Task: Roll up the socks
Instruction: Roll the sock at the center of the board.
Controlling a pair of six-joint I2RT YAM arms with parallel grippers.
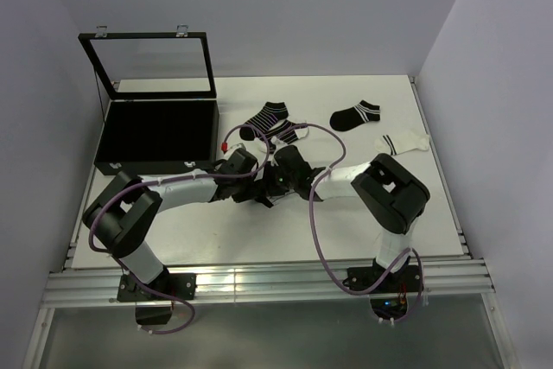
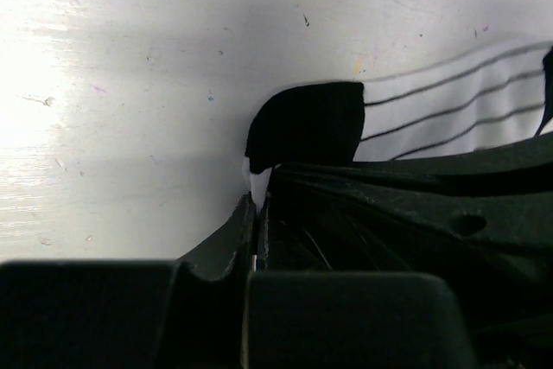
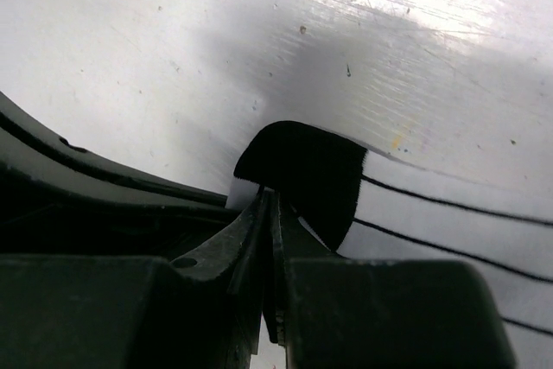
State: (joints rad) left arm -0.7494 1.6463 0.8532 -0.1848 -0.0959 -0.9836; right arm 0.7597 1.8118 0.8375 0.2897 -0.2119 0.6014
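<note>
A white sock with thin black stripes (image 2: pixel 458 101) and a black toe (image 2: pixel 307 123) lies flat on the white table. My left gripper (image 2: pixel 257 198) is shut on a sliver of its white edge just below the toe. The right gripper (image 3: pixel 273 200) is shut on the same toe end (image 3: pixel 302 162), with the striped body (image 3: pixel 449 213) running off to the right. In the top view both grippers (image 1: pixel 262 186) (image 1: pixel 278 181) meet at the table's middle and hide this sock. Three other socks lie behind: a black striped one (image 1: pixel 266 117), a black one (image 1: pixel 356 115), a white one (image 1: pixel 404 142).
An open black case (image 1: pixel 155 131) with a glass lid (image 1: pixel 154 65) stands at the back left. A further white striped sock (image 1: pixel 290 134) lies partly under the black striped one. Purple cables (image 1: pixel 315 213) loop over both arms.
</note>
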